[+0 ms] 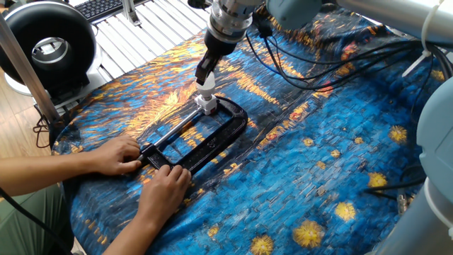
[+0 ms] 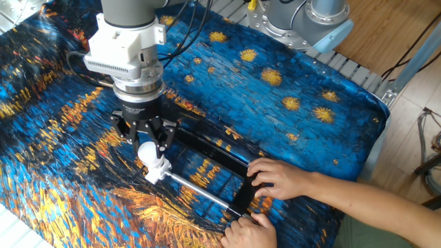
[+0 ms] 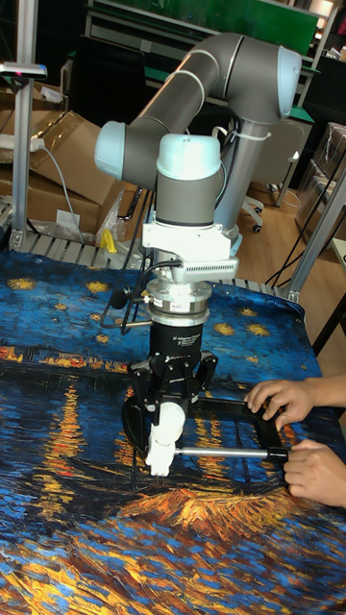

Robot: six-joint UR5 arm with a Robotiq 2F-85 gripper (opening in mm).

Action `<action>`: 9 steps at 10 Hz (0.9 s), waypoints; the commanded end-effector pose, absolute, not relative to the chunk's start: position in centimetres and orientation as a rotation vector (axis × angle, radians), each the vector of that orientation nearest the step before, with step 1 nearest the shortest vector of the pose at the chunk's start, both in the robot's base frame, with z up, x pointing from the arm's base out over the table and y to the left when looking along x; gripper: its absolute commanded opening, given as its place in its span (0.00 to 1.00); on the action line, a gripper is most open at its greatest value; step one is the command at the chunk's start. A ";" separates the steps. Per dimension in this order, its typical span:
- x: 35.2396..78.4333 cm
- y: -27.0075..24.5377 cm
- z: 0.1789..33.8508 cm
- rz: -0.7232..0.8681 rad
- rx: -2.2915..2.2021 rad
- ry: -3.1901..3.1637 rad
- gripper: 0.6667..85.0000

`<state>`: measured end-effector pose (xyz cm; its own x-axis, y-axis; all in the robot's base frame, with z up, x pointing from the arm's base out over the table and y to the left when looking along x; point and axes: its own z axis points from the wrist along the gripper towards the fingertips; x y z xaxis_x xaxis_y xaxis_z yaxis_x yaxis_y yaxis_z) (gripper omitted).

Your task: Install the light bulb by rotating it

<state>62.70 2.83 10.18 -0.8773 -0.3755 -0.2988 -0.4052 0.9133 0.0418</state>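
The light bulb point(image 2: 147, 151) is sitting upright on top of the white socket block point(image 2: 158, 171), and this block is being held at one end of a black C-clamp point(image 1: 212, 134) that is lying flat on the painted cloth point(image 1: 333, 163). The gripper point(image 2: 149, 140) is hanging directly above the socket block, with its fingers standing apart on both sides of the bulb. I cannot tell if the pads are touching the glass; in the other fixed view they are looking a little open, not pressing.

A person's two hands point(image 2: 279, 180) are pressing down the far end of the clamp, away from the socket block.

The risks, as I am judging them:
- If the fingers are closing off-centre, the bulb may be tilting in the socket and the thread may be crossing.
- If the grip is too weak, the fingers will be sliding around the smooth round glass without turning it.
- If the hands are relaxing, the clamp and socket block may be rotating together with the bulb.
- Too much squeezing may be cracking the glass.
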 end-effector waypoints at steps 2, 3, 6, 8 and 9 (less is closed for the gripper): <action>61.4 2.4 10.2 0.142 -0.639 2.832 0.47; 61.2 2.4 10.1 0.143 -0.659 2.834 0.57; 60.1 2.4 9.8 0.154 -0.720 2.859 0.75; 60.1 2.3 9.8 0.148 -0.735 2.859 0.80; 60.0 2.2 9.9 0.146 -0.745 2.860 0.81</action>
